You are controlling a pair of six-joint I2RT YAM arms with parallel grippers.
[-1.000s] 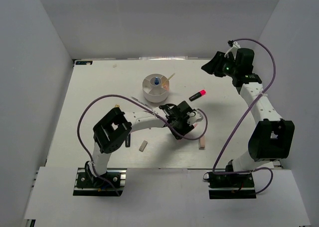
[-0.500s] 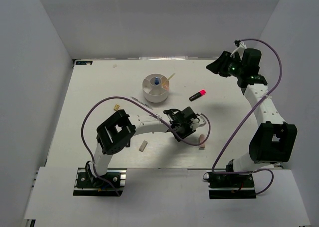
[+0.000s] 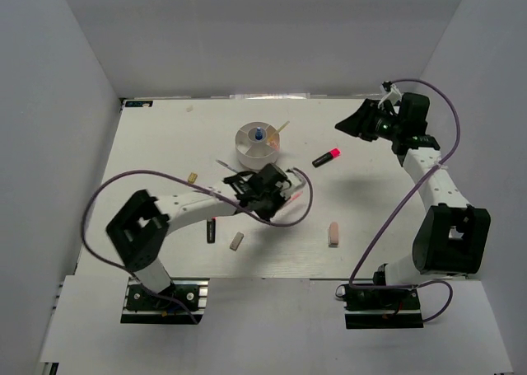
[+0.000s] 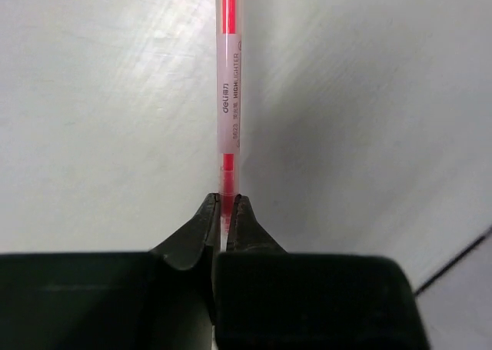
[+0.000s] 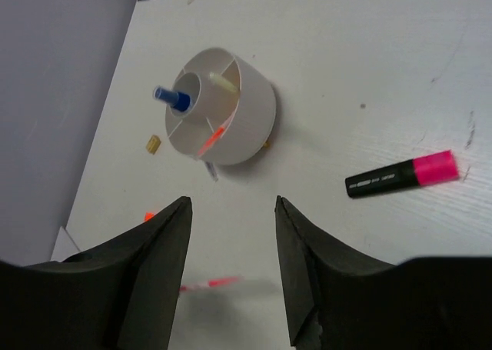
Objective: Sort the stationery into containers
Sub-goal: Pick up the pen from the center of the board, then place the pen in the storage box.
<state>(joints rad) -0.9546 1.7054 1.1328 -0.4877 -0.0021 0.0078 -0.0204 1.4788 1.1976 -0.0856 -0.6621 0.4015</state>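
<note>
Top external: left arm (image 3: 189,203) stretches rightward, left claw (image 4: 226,204) pinching pink pen (image 4: 228,104).

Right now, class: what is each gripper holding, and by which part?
Left gripper pinches the thin pink pen near one end; right gripper holds nothing.

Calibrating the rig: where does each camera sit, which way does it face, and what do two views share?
Top external: above and behind the bases, looking down on the table; both arms show.
Left wrist: on the left arm, looking along the left gripper, shut on the thin pink pen.
Right wrist: raised, facing down at the white tub; the open right gripper frames it.
Shared: top external and right wrist both show that tub and the pink-capped highlighter.
</note>
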